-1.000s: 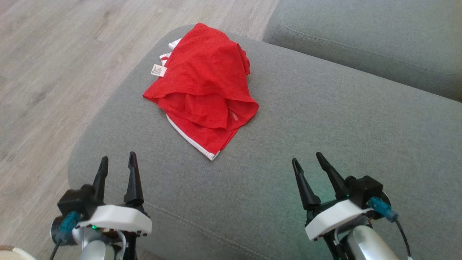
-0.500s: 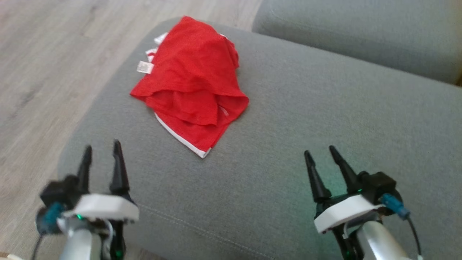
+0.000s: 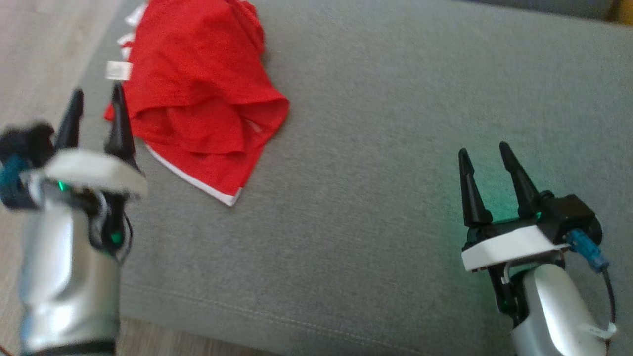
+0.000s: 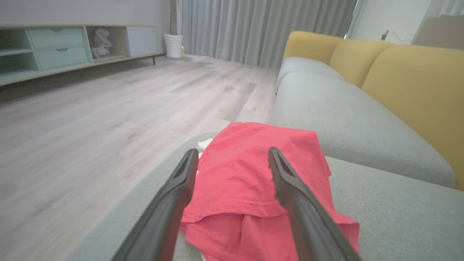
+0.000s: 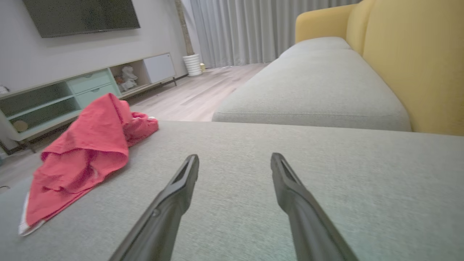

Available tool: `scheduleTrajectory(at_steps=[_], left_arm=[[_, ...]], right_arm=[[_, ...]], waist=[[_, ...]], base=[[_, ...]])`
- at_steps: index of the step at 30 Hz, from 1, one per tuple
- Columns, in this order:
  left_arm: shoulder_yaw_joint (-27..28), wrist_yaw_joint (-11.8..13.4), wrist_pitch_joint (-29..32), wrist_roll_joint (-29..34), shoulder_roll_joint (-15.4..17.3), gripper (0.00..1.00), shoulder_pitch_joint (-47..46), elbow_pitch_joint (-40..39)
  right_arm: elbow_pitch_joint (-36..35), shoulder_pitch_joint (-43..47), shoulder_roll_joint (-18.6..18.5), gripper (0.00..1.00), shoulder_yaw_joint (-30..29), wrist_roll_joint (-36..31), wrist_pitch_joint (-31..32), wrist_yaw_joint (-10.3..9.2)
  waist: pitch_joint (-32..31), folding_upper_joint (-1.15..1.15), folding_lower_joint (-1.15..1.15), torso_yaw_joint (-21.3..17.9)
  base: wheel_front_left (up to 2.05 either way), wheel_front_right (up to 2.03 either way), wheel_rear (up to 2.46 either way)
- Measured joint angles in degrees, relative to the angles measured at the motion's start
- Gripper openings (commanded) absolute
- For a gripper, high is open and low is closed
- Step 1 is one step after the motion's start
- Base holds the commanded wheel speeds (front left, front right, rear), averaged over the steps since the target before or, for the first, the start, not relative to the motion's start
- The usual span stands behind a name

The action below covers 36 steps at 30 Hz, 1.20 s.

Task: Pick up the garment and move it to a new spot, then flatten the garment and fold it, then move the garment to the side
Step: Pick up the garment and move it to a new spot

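Left gripper [image 3: 97, 93]: both dark fingers spread wide, nothing between them. It hovers at the left end of the grey seat cushion [image 3: 371, 148], near the cushion's left edge. In the left wrist view the left gripper [image 4: 232, 151] frames the near part of the garment [image 4: 246, 163]. Whether a fingertip touches the cloth cannot be judged.

Right gripper [image 3: 483, 149]: also spread wide and holding nothing. It sits over bare fabric toward the cushion's right end, well apart from the garment. In the right wrist view the right gripper [image 5: 235, 156] points across the open cushion top.

Garment [image 3: 198, 94]: red, crumpled in a loose heap with overlapping folds. It lies on the cushion's left end, reaching toward the cushion's far left corner. White hem trim [image 3: 198, 183] runs along the edge nearest the cushion's front. A small white label [image 3: 118, 70] shows on the side facing the cushion's left edge. Seen from the right wrist, the garment [image 5: 90, 152] rises to a soft peak.

Beyond the cushion's far edge is a second grey seat cushion [image 4: 326, 108]. A yellow backrest [image 4: 417, 90] stands along the cushion's right side. Pale wood floor [image 4: 90, 108] lies off the cushion's left edge. Farther off are a low mint-green cabinet [image 4: 54, 47] and grey curtains [image 4: 253, 29].
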Motion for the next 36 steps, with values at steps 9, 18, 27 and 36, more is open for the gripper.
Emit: scheduleTrajectory(at_steps=[9, 18, 27, 36], left_arm=[[-2.5, -1.8, 9.5, -2.8, 4.7, 1.0, -15.2, 12.1], [-7.3, -2.2, 16.9, -4.2, 9.4, 1.0, -25.4, 25.5], [-11.1, -2.2, 14.9, -7.0, 10.3, 0.0, -28.1, 31.7], [-13.1, -2.3, 5.8, -9.4, 10.4, 0.0, -28.1, 33.0]], right_arm=[[-4.8, -1.5, 0.0, 1.0, -0.2, -1.4, 1.4, 0.0], [-6.9, -3.0, -0.1, 1.0, 0.5, -1.4, 1.5, 0.0], [-7.1, -3.6, -0.1, 1.0, 0.7, -1.4, 1.4, 0.0], [-4.6, -4.0, -0.1, 1.0, 1.2, -0.8, 0.3, 0.0]], waist=[[6.2, 0.0, 0.0, -4.9], [11.8, 0.0, 0.0, -10.4], [13.1, 0.0, 0.0, -12.6], [9.6, 0.0, -0.01, -11.5]], base=[[0.0, 0.0, 0.0], [0.0, 0.0, 0.0], [0.0, 0.0, 0.0], [0.0, 0.0, 0.0]])
